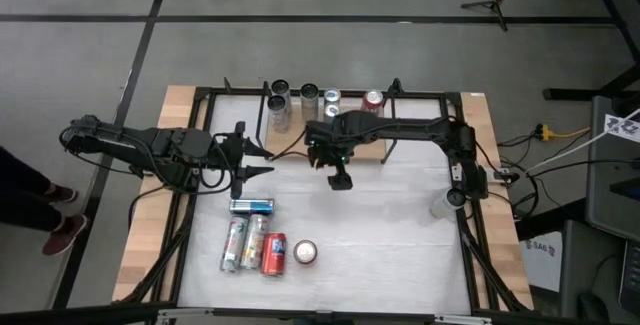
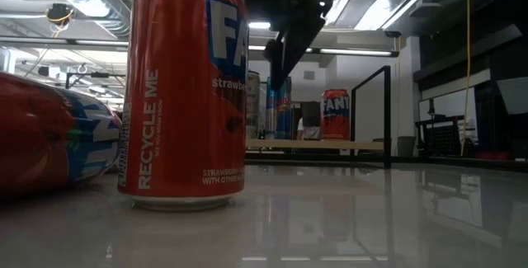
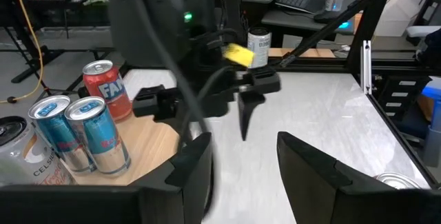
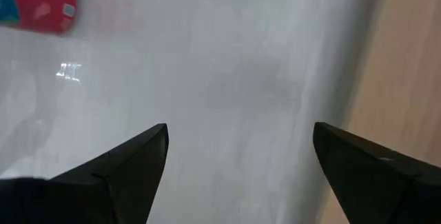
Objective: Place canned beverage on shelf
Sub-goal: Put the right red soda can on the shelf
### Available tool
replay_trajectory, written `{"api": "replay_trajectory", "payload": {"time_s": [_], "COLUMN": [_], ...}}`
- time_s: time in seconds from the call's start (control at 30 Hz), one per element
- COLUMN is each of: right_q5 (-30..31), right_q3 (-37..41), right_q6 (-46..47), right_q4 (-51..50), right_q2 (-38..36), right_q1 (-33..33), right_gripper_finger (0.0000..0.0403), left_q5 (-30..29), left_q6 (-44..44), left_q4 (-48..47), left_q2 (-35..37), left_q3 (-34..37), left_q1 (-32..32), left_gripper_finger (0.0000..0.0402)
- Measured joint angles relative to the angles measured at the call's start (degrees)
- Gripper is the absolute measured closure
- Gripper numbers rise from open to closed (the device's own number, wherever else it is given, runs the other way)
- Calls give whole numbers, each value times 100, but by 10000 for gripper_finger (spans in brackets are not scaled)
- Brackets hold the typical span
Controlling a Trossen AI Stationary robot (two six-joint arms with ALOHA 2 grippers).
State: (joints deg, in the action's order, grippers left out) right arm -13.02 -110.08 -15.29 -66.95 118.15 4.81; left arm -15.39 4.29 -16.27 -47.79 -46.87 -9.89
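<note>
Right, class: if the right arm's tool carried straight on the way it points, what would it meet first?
Most likely the bare white tabletop. The right tool, open, points down at it with nothing between. The red can sits off to one side, out of that line.

The shelf (image 1: 372,152), a small light-wood board with thin black rod uprights, sits at the table's far edge with six cans standing upright on it, a red can (image 1: 373,100) at its right end. Near the front, a red can (image 1: 305,253) stands upright beside three lying side by side, with a blue can (image 1: 251,205) lying crosswise just behind.
</note>
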Motion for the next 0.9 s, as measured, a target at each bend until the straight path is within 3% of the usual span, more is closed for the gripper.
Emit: {"api": "replay_trajectory", "payload": {"time_s": [0.33,0.9], "right_q5": [0,54], "right_q3": [0,-4], "right_q6": [-255,-518], "right_q4": [-99,343], "right_q2": [-33,-207], "right_q1": [-398,-524], "right_gripper_finger": [47,47], "left_q5": [-84,-208], "left_q6": [-208,-297], "left_q4": [134,1903], "left_q2": [0,2], "left_q3": [0,-2], "left_q1": [0,0], "left_gripper_finger": [243,243]}}
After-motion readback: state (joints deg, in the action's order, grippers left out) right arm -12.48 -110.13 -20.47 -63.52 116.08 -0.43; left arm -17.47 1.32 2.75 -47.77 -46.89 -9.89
